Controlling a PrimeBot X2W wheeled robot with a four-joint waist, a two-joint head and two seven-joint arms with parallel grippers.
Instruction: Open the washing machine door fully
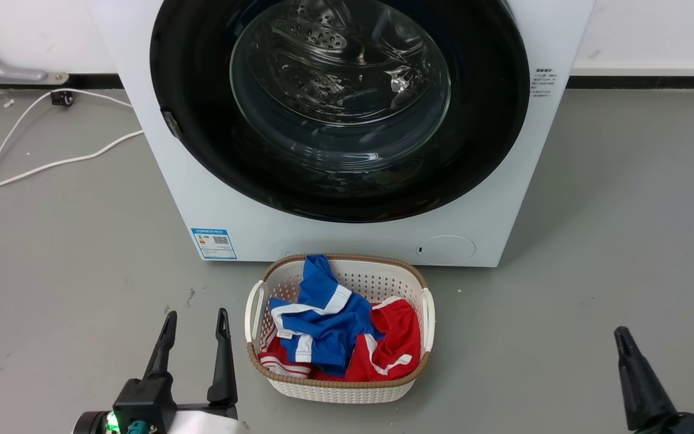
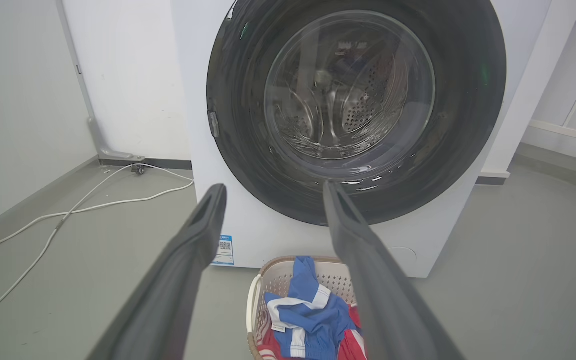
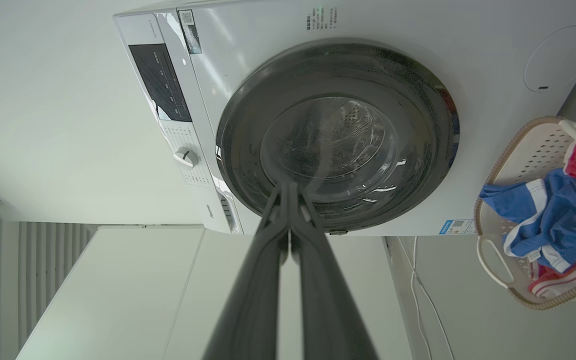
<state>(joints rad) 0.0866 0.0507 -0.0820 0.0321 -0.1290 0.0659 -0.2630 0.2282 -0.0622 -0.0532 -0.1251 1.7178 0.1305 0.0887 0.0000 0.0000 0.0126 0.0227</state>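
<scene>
The big round shiny black washing machine door (image 1: pixel 341 175) with its clear glass bowl sits shut on the white machine (image 1: pixel 244 223). The left end effector (image 1: pixel 196 314) has its two dark fingers spread wide, holding nothing. The right end effector (image 3: pixel 288 186) has its fingers pressed together, empty. A white plastic basket (image 1: pixel 347 392) stands on the grey floor (image 1: pixel 624 211) just in front of the machine.

Head cam looks down: washing machine door (image 1: pixel 340 102) at frame top, laundry basket (image 1: pixel 341 392) lower centre. Left wrist cam sits low, facing the door; right wrist cam rolled sideways, basket at right edge. All three share both.
</scene>
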